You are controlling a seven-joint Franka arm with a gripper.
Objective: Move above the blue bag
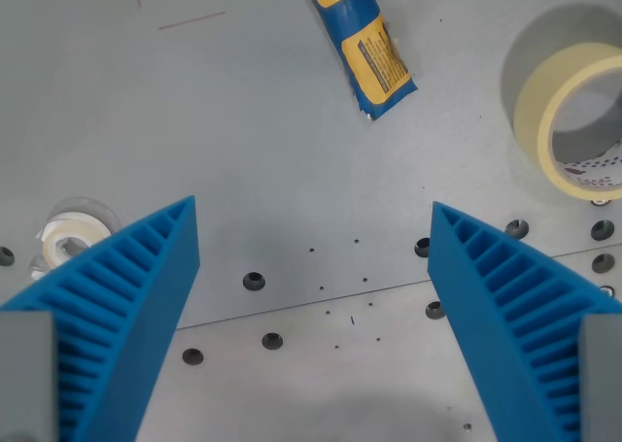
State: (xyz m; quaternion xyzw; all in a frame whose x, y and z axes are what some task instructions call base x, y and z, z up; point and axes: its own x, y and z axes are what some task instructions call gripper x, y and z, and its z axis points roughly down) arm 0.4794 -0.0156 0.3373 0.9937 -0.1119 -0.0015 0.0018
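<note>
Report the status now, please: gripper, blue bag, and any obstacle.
Blue ribbed gripper open, empty, over bare grey table. Blue and yellow bag ahead at top of wrist view, not yet under gripper. Path clear; cream tape roll off to the wrist view's right.

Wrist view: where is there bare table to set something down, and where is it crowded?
Free: the wide stretch between the blue bag and the open gripper, plus the top left. Crowded: the right edge by the masking tape roll, and the left edge by the small clear tape roll.
</note>
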